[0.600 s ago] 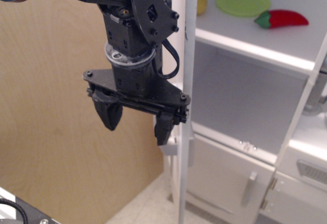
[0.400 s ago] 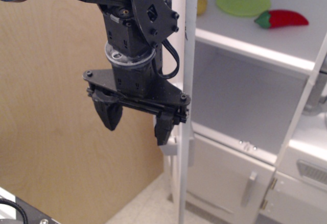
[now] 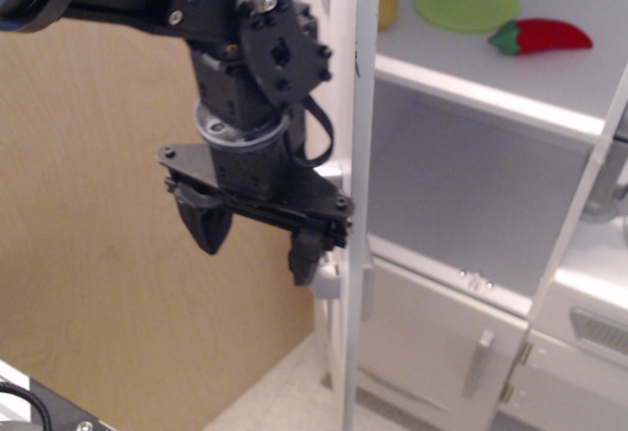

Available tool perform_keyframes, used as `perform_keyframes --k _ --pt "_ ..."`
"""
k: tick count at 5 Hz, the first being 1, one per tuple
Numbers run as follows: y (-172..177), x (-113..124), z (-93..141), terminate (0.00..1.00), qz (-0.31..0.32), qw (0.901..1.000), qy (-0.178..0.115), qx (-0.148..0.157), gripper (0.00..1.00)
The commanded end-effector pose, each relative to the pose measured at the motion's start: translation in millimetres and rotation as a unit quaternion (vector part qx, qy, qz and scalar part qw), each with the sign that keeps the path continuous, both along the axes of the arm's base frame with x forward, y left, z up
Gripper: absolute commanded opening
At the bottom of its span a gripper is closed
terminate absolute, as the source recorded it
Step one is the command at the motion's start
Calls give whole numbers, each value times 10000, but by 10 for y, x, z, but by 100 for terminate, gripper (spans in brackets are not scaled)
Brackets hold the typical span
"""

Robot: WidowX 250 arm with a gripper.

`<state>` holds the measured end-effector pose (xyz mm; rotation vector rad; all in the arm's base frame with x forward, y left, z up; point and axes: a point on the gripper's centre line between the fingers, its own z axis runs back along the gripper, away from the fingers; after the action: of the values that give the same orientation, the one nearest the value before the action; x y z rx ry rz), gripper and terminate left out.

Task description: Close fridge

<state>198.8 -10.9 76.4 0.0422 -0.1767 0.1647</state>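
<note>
The white toy fridge [image 3: 471,195] stands open on the right, its white shelves showing. Its large door [image 3: 359,156] is swung out and seen edge-on as a tall white strip in the middle of the view. My black gripper [image 3: 257,240] hangs just left of the door's edge, fingers pointing down. It is open and holds nothing. Its right finger [image 3: 304,257] is right beside the door edge; I cannot tell if it touches. The door's handle and dispenser panel are hidden.
On the upper shelf lie a green plate [image 3: 467,3], a red pepper [image 3: 542,36] and a yellow item [image 3: 388,6]. A smaller lower white door [image 3: 442,343] with short handle sits below. A white unit with grey vent [image 3: 589,328] is at right. A brown board [image 3: 108,254] fills the left.
My gripper and wrist have shifted slightly left and rotated a little; the door has not visibly moved.
</note>
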Motion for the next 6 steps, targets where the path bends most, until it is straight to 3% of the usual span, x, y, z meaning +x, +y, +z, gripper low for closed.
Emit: perform_keyframes --k 1,3,6 --pt "261 339 41 0 326 9992 -212 30 100" --pt "223 783 108 0 714 9974 -61 -31 100" --pt "-58 1277 207 0 851 9961 -220 -73 100"
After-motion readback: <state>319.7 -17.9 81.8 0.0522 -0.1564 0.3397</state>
